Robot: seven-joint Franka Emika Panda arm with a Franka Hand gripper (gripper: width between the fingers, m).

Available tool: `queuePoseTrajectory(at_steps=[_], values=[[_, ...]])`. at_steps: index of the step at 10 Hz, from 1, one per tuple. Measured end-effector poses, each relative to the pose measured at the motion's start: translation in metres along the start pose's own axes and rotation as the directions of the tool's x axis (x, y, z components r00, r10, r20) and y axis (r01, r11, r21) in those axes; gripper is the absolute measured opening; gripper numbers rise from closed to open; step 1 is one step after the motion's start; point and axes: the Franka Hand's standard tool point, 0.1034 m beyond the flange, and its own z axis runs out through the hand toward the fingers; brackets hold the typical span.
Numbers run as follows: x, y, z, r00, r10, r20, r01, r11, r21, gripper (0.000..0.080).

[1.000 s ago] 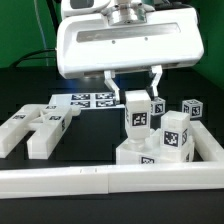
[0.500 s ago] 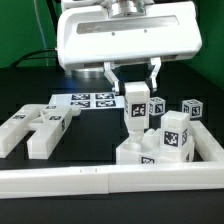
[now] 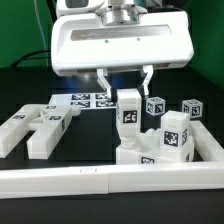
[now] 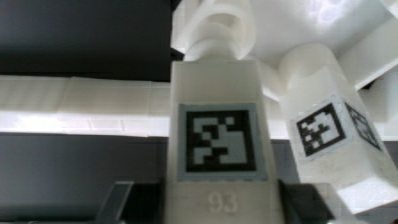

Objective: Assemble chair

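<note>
Exterior view: at centre frame the gripper (image 3: 126, 84) is closed on the top of an upright tagged chair post (image 3: 128, 115), which stands over the clustered chair pieces (image 3: 150, 152) at lower right; wrist view: the post (image 4: 217, 130) sits clamped between the dark fingers (image 4: 139, 205).
</note>
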Motion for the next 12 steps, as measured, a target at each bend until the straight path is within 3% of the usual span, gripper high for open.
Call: queuePoseTrajectory(at_steps=[7,11,12], values=[[-0.010,-0.004,0.010,1.000,-0.006,0.004,0.006,1.000,-0.002,0.0291],[-0.008,-0.010,0.013,0.994,-0.029,-0.106,0.025,0.999,-0.040,0.0291],[-0.007,-0.010,0.013,0.994,-0.029,-0.106,0.025,0.999,-0.039,0.0291]])
